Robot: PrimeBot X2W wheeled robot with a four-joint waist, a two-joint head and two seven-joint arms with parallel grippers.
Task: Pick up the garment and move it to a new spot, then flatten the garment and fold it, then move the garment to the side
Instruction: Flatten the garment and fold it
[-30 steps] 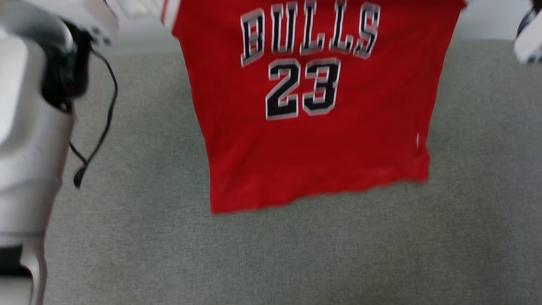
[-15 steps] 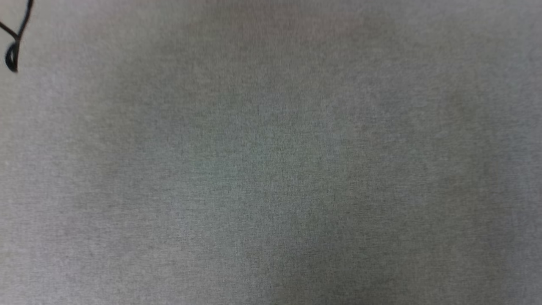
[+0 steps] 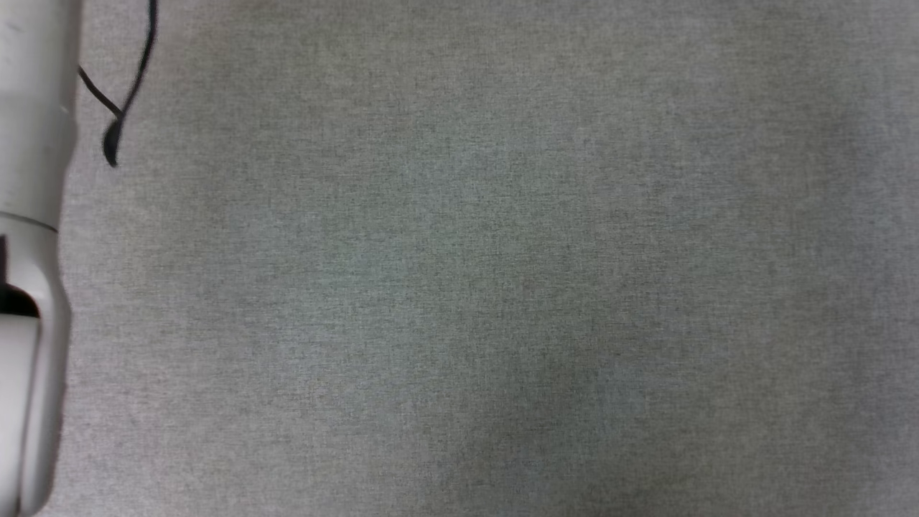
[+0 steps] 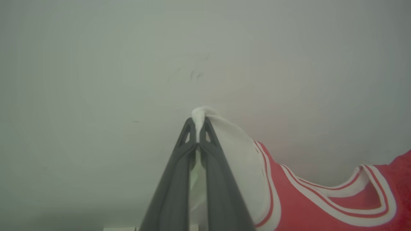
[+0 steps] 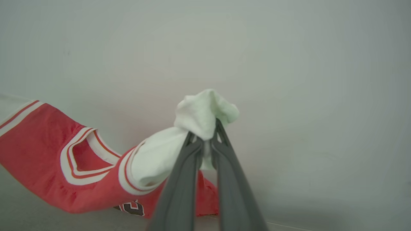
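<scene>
In the head view a pale forearm (image 3: 29, 143) runs down the left edge, with a black cable (image 3: 133, 79) just beside it and a grey cloth surface (image 3: 502, 287) to the right. In the left wrist view the left gripper (image 4: 197, 123), at centre, pinches a white sleeve of the garment (image 4: 305, 205), which sags to the lower right. In the right wrist view the red body hangs at lower left, and the right gripper (image 5: 205, 133) at centre clamps the other sleeve, bunched.

A grey woven surface (image 3: 502, 287) and a plain pale wall (image 4: 96, 64).
</scene>
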